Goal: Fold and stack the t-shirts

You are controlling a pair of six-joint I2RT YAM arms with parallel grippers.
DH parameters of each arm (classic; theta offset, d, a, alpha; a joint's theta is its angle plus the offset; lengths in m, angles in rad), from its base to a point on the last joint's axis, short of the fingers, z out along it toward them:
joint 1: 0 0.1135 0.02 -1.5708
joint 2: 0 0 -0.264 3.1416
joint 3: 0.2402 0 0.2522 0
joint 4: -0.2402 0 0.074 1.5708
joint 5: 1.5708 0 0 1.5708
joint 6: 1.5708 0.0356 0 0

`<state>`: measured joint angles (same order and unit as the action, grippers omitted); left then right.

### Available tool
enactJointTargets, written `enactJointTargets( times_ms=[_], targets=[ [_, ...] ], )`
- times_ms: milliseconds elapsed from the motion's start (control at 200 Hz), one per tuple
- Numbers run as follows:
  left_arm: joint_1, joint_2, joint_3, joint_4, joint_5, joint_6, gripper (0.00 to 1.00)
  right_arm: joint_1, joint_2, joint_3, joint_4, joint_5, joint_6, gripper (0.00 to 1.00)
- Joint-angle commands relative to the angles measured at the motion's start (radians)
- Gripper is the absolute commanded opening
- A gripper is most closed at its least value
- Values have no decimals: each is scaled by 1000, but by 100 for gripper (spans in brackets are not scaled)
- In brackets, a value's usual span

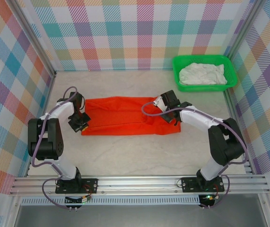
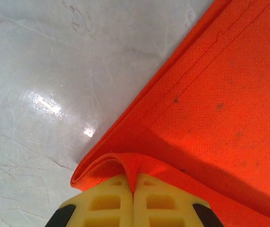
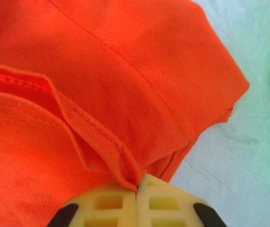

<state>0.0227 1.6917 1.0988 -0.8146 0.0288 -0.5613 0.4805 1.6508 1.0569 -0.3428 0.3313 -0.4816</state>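
Orange-red mesh cloth, the orange-red t-shirt (image 1: 125, 116) lies folded into a long flat band in the middle of the table (image 1: 135, 156). Its long axis runs from 9 o'clock to 3 o'clock in the top view. Its left end lies at 9 o'clock by the left gripper (image 1: 80, 124). Its right end, where a stitched hem bunches up, lies at 3 o'clock under the right gripper (image 1: 167, 113).

The left arm rises from its base at 7 o'clock, folds at the elbow and reaches toward 1 o'clock, wrist bent down to the band's near left corner. The right arm rises from 5 o'clock with its elbow out toward 3 o'clock. Its forearm reaches toward 10 o'clock and its wrist dips onto the band's right end.

In the left wrist view the yellow fingers (image 2: 108, 201) are pressed together, a doubled fold of the shirt's corner pinched between them; the cloth spreads away toward 1 o'clock. In the right wrist view the fingers (image 3: 165, 201) are likewise closed tight on a ridge of hemmed cloth, the shirt spreading toward 11 o'clock.

The white t-shirt (image 1: 202, 74) lies crumpled in the green basket (image 1: 203, 88) at 2 o'clock, well apart from both grippers.
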Motion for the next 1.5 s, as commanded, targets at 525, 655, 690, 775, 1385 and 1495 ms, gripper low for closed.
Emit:
enactJointTargets(
  times_ms=[525, 655, 690, 775, 1385, 1495],
  targets=[
    [40, -77, 23, 34, -20, -53, 66, -103, 32, 47, 147, -81, 376, 35],
    [43, -141, 5, 25, -44, -49, 77, -104, -38, 8, 127, -136, 435, 35],
    [44, -161, 0, 21, -50, -47, 79, -105, -64, -8, 124, -152, 447, 35],
    [45, -216, -13, 12, -59, -45, 82, -104, -141, -52, 115, -179, 489, 36],
    [6, -151, 17, 71, 139, 75, 9, -117, -184, -53, -289, -433, 862, 20],
    [-44, -1, 124, 53, 112, 102, 6, -118, -96, -36, -281, -424, 881, 10]
  ],
)
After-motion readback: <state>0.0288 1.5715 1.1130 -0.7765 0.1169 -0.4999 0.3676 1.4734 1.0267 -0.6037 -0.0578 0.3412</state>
